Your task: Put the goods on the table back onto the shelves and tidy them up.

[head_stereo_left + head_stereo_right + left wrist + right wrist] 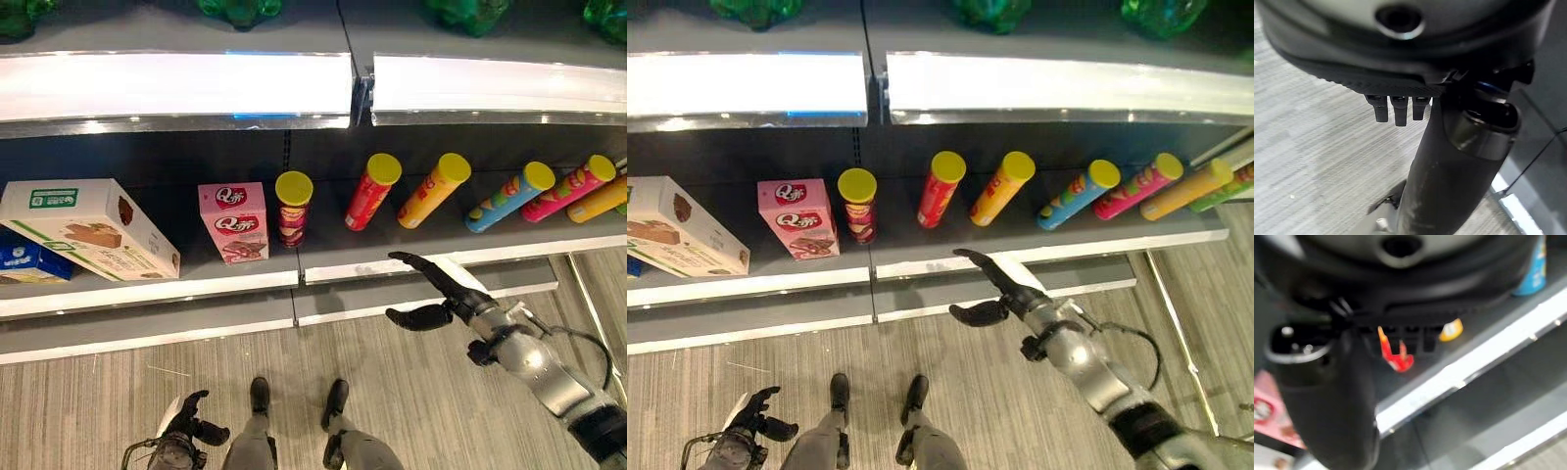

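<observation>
Several chip cans with yellow lids stand upright on the dark shelf [196, 287]: a red can [372, 191], an orange-yellow can [433, 190], a blue can [509, 196], a pink can [568, 188] and an orange can [598, 199]. A dark red can [293, 208] stands upright beside a pink box [233, 223]. My right hand [456, 294] hovers open and empty just in front of the shelf's front lip, below the red and orange-yellow cans. My left hand [184, 416] hangs low at the lower left, fingers relaxed, holding nothing.
A large white and green box [88, 230] stands upright beside a blue package [29, 262] at the shelf's left end. Green goods [240, 10] sit on the shelf above, behind a bright lit rail [176, 88]. A lower ledge [147, 333] runs under the shelf, above striped flooring.
</observation>
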### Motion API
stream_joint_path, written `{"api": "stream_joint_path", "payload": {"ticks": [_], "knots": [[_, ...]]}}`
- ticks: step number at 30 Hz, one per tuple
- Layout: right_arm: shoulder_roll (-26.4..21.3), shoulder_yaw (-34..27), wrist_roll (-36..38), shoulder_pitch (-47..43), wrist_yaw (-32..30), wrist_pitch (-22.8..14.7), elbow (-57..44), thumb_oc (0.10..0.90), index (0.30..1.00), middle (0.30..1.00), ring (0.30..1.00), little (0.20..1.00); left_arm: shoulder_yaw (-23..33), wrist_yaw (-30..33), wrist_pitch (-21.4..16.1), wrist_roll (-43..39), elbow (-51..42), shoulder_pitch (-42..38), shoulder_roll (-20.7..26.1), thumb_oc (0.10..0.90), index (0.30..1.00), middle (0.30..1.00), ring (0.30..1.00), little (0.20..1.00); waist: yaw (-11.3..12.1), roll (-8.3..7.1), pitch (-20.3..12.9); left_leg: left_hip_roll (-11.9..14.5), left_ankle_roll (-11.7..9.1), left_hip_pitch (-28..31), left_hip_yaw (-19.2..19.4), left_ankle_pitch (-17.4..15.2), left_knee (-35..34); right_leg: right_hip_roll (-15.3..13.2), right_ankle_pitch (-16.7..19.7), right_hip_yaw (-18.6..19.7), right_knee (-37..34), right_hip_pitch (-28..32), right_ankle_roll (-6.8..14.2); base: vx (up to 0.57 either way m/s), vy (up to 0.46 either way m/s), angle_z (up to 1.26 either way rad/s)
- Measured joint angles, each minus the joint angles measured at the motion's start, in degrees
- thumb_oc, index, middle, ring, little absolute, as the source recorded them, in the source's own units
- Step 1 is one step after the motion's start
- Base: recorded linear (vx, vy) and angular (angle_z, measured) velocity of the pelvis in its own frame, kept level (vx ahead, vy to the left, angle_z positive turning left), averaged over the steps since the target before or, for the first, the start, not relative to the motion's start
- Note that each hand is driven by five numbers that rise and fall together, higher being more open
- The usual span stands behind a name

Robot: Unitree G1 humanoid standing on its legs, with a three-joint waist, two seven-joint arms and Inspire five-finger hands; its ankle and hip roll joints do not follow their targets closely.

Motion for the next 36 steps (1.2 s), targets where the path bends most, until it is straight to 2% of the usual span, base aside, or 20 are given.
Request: {"api": "stream_joint_path", "payload": {"ticks": [4, 7, 8, 9, 11, 12, 13, 14, 17, 18, 20, 22, 24, 25, 27, 29, 31, 33, 35, 36], "knots": [[8.6, -4.9, 0.7, 12.6, 1.2, -0.9, 2.8, 0.8, 0.9, 0.9, 0.9, 0.9, 2.6, -1.4, 0.9, 1.2, 3.1, 4.7, -1.7, 0.8, 0.9, 0.9, 0.9, 0.9, -2.9, 0.53, -6.0, -0.2, 0.2, 3.6, 1.9, -1.6, -0.1, 0.0, -0.7, 2.0, 0.0, 2.3, -0.2, -0.01, 0.104, -0.24], [16.9, -5.7, -0.4, 17.0, 2.4, 0.2, 13.3, 0.8, 0.9, 0.9, 0.9, 0.9, 2.4, -4.0, 2.5, 2.3, 6.7, 5.9, -3.5, 0.8, 0.9, 0.9, 0.9, 0.9, -4.6, 2.06, -8.5, -0.3, 0.5, 6.5, 4.3, -2.9, 0.0, -0.1, -1.3, 4.5, 0.3, 3.8, 0.0, -0.06, 0.089, -0.39], [25.7, -10.1, 1.3, 18.8, 2.4, -0.4, 26.8, 0.8, 0.9, 0.9, 0.9, 0.9, 1.5, -4.8, 3.1, 2.9, 7.2, 7.2, -4.0, 0.8, 0.9, 0.9, 0.9, 0.9, -5.4, 2.62, -11.3, -0.3, 0.8, 7.4, 4.6, -3.4, -0.4, -0.2, -2.8, 4.7, 1.3, 4.2, 0.6, -0.04, 0.051, -0.38], [29.2, -9.6, 2.2, 18.3, 2.4, 1.7, 37.7, 0.8, 0.9, 0.9, 0.9, 0.9, 0.0, -5.6, 3.9, 3.4, 7.6, 7.1, -4.0, 0.8, 0.9, 0.9, 0.9, 0.9, -6.5, 3.64, -12.2, -0.4, 0.4, 8.4, 5.6, -4.1, -0.2, -0.2, -3.1, 6.0, 1.5, 4.2, 0.6, -0.06, 0.062, -0.41], [31.1, -8.2, 3.0, 16.5, 3.3, 7.3, 51.6, 0.8, 0.9, 0.9, 0.9, 0.9, -1.6, -7.3, 4.3, 3.6, 8.2, 7.2, -4.2, 0.8, 0.9, 0.9, 0.9, 0.9, -6.5, 4.8, -13.4, -0.3, 0.6, 9.2, 7.2, -4.5, -0.5, -0.2, -3.1, 7.6, 2.2, 4.3, 0.7, -0.02, 0.02, -0.44], [32.9, -10.2, 5.5, 17.2, 4.1, 6.6, 58.5, 0.8, 0.9, 0.9, 0.9, 0.9, -3.8, -7.5, 4.6, 3.6, 7.9, 5.5, -4.8, 0.8, 0.9, 0.9, 0.9, 0.9, -7.6, 6.06, -13.3, -0.4, 1.3, 10.0, 7.6, -4.7, -0.2, -0.5, -3.7, 7.5, 2.9, 4.1, 1.1, 0.07, 0.007, -0.42], [35.3, -15.8, 11.2, 13.9, 3.6, 10.3, 70.9, 0.8, 0.9, 0.9, 0.9, 0.9, -6.9, -7.8, 4.2, 3.6, 7.8, 5.0, -4.0, 0.8, 0.9, 0.9, 0.9, 0.9, -8.0, 7.5, -13.1, -0.2, 1.3, 11.3, 8.7, -4.9, -0.4, -0.6, -4.3, 8.6, 5.4, 4.1, 1.5, 0.11, -0.008, -0.3], [37.0, -24.8, 22.4, 13.7, 4.9, 9.5, 78.6, 0.8, 0.9, 0.9, 0.9, 0.9, -7.9, -8.3, 4.5, 3.3, 8.0, 2.5, -4.9, 0.8, 0.9, 0.9, 0.9, 0.9, -9.2, 8.47, -13.5, 0.1, 1.4, 13.0, 8.8, -5.1, -0.5, -0.5, -5.9, 9.0, 8.0, 4.4, 1.8, 0.14, -0.014, -0.33], [36.6, -33.8, 33.1, 10.5, 5.7, 11.7, 85.7, 0.8, 0.9, 0.9, 0.9, 0.9, -8.1, -9.7, 3.3, 3.2, 7.6, 0.6, -5.8, 0.8, 0.9, 0.9, 0.9, 0.9, -10.0, 9.05, -14.8, 0.6, 1.3, 13.8, 9.0, -5.3, -0.5, -0.6, -9.1, 9.4, 15.0, 2.3, 3.3, 0.02, -0.004, -0.09], [36.5, -33.4, 35.8, 10.9, 5.6, 12.6, 85.5, 0.8, 0.9, 0.9, 0.9, 0.9, -8.2, -10.2, 3.0, 3.1, 7.4, 0.3, -5.9, 0.8, 0.9, 0.9, 0.9, 0.9, -10.9, 7.64, -15.5, 0.0, 1.1, 14.3, 8.9, -5.4, -0.4, -1.1, -10.6, 9.6, 16.5, 1.1, 2.3, -0.07, 0.008, 0.09], [34.9, -32.0, 40.5, 11.3, 6.1, 12.3, 78.9, 0.8, 0.9, 0.9, 0.9, 0.9, -10.4, -11.5, 3.3, 2.5, 7.2, 0.4, -6.5, 0.8, 0.9, 0.9, 0.9, 0.9, -12.8, 8.21, -15.7, -0.4, 0.8, 14.7, 8.0, -5.8, -0.1, -0.5, -10.8, 11.0, 16.2, 0.7, 1.5, -0.2, 0.023, -0.51], [32.7, -31.6, 43.1, 8.2, 7.1, 11.3, 74.2, 0.8, 0.9, 0.9, 0.9, 0.9, -13.0, -11.7, 3.3, 1.1, 8.1, 0.0, -7.7, 0.8, 0.9, 0.9, 0.9, 0.9, -14.9, 8.67, -15.7, -0.9, 1.0, 13.1, 11.4, -5.8, 0.7, -0.2, -9.0, 14.1, 15.1, -2.5, 1.4, -0.31, -0.01, -1.21], [31.7, -31.7, 44.8, 4.2, 6.9, 10.1, 74.0, 0.8, 0.9, 0.9, 0.9, 0.9, -14.7, -12.1, 2.4, 1.0, 7.8, -0.3, -8.3, 0.8, 0.9, 0.9, 0.9, 0.9, -15.4, 9.06, -15.2, -0.8, 2.2, 10.3, 15.0, -5.6, 0.6, -0.5, -7.5, 15.0, 14.3, -6.4, 3.3, -0.16, -0.045, -1.08], [31.7, -31.7, 45.2, 2.8, 6.7, 10.0, 73.8, 0.8, 0.9, 0.9, 0.9, 0.9, -14.7, -12.8, 2.2, 1.1, 7.8, -0.7, -8.4, 0.8, 0.9, 0.9, 0.9, 0.9, -15.5, 9.41, -14.4, -0.6, 3.1, 9.9, 17.5, -4.3, 0.4, -1.1, -6.7, 13.1, 13.6, -7.5, 3.7, -0.19, -0.086, -1.18], [32.0, -31.5, 45.2, -0.1, 6.4, 10.8, 76.3, 0.8, 0.9, 0.9, 0.9, 0.9, -14.2, -13.0, 1.4, 0.9, 7.2, 0.2, -8.2, 0.8, 0.9, 0.9, 0.9, 0.9, -12.6, 9.24, -12.7, 1.1, 3.2, 8.9, 26.7, -2.9, -0.4, -7.2, -6.1, -7.2, 13.2, -9.2, 4.7, -0.26, -0.238, -1.57], [32.1, -32.0, 45.2, 0.0, 5.9, 10.8, 76.2, 0.8, 0.9, 0.9, 0.9, 0.9, -12.0, -13.4, 1.9, 0.8, 6.6, 0.7, -8.2, 0.8, 0.9, 0.9, 0.9, 0.9, -11.9, 10.36, -11.9, 3.1, 2.3, 9.0, 29.2, -2.3, -0.2, -12.7, -6.4, -15.7, 16.2, -7.3, 5.1, -0.2, -0.308, -1.07], [32.2, -32.2, 45.3, 0.2, 5.0, 10.8, 77.9, 0.8, 0.9, 0.9, 0.9, 0.9, -8.0, -13.5, 2.1, -1.0, 6.4, 1.4, -7.6, 0.8, 0.9, 0.9, 0.9, 0.9, -8.5, 10.98, -11.5, 5.5, 1.0, 11.0, 34.9, -1.4, -0.1, -17.9, -7.6, -19.0, 24.2, -5.3, 6.0, -0.08, -0.267, -1.31], [32.6, -32.2, 45.3, 1.8, 4.2, 10.9, 77.6, 0.8, 0.9, 0.9, 0.9, 0.9, -7.6, -13.2, 2.3, -2.8, 5.9, 2.4, -4.6, 0.8, 0.9, 0.9, 0.9, 0.9, -5.9, 10.21, -11.9, 6.9, -1.3, 13.3, 35.8, -0.6, 0.0, -23.6, -8.0, -17.8, 21.8, 2.8, 10.0, -0.06, -0.443, -1.04], [33.5, -32.2, 45.3, 3.1, 4.0, 10.7, 78.2, 0.8, 0.9, 0.9, 0.9, 0.9, -6.8, -12.5, 2.3, -3.6, 5.5, 2.9, -1.8, 0.8, 0.9, 0.9, 0.9, 0.9, -4.8, 8.31, -12.5, 8.4, -4.8, 13.4, 34.7, 0.5, 1.7, -22.8, -3.7, -17.1, 12.8, 8.5, 10.9, 0.03, -0.479, -0.53], [31.5, -32.1, 45.3, 3.0, 3.5, 10.5, 78.6, 0.8, 0.9, 0.9, 0.9, 0.9, -6.2, -11.5, 2.5, -4.0, 5.6, 3.2, -4.4, 0.8, 0.9, 0.9, 0.9, 0.9, -4.3, 12.24, -12.2, 13.0, -3.8, 13.3, 33.0, 0.8, 3.4, -18.3, -2.4, -16.1, 13.2, 8.2, 7.6, 0.06, -0.347, -0.79]]}}
